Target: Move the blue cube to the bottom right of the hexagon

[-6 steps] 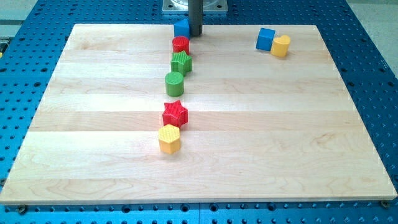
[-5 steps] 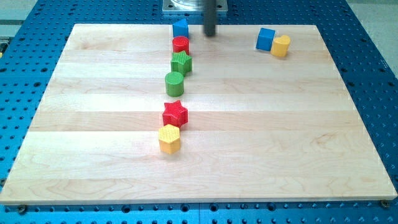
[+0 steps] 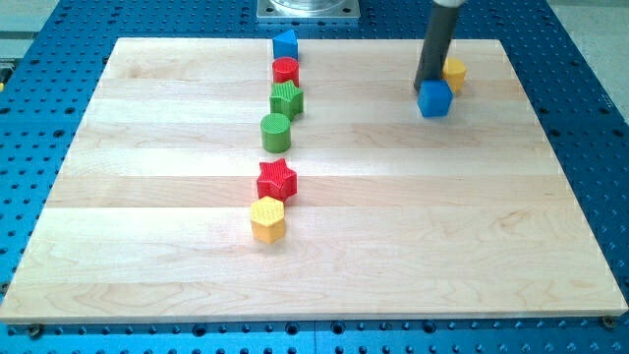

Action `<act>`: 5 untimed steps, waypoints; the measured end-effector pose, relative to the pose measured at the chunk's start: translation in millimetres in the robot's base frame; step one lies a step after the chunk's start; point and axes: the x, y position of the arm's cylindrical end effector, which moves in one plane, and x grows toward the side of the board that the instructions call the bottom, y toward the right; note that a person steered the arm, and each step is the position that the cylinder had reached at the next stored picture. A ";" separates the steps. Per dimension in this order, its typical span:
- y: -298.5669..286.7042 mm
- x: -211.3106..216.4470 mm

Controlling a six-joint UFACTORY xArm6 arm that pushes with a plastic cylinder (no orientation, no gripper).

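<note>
Yellow hexagon (image 3: pixel 267 218): my landmark, low on the table (image 3: pixel 147 246), left of centre; the bottom end of a column of blocks.
Red star (image 3: pixel 276 179): touching the hexagon, just above it.
Green cylinder (image 3: pixel 276 130): above the star, apart from it.
Green star (image 3: pixel 287 99): above and just right of the cylinder.
Red cylinder (image 3: pixel 286 70): next up the column.
Blue block at the top (image 3: pixel 285 43): far above the hexagon; shape unclear.
Blue cube (image 3: pixel 434 98): far up and to the right of the hexagon, well apart from it, most of the way still to go.
How it handles: small, stiff and light by my judgement, so it will slide easily and may twist if pushed off-centre; I push on its top-left edge.
My tip (image 3: pixel 428 86): against the cube's top-left edge.
Hand: none on me, only a rod, nothing to spread or pinch.
Rod pose: upright.
Yellow block (image 3: pixel 454 71): just above-right of the cube, partly behind my rod.
</note>
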 end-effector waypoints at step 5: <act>-40.7 213.7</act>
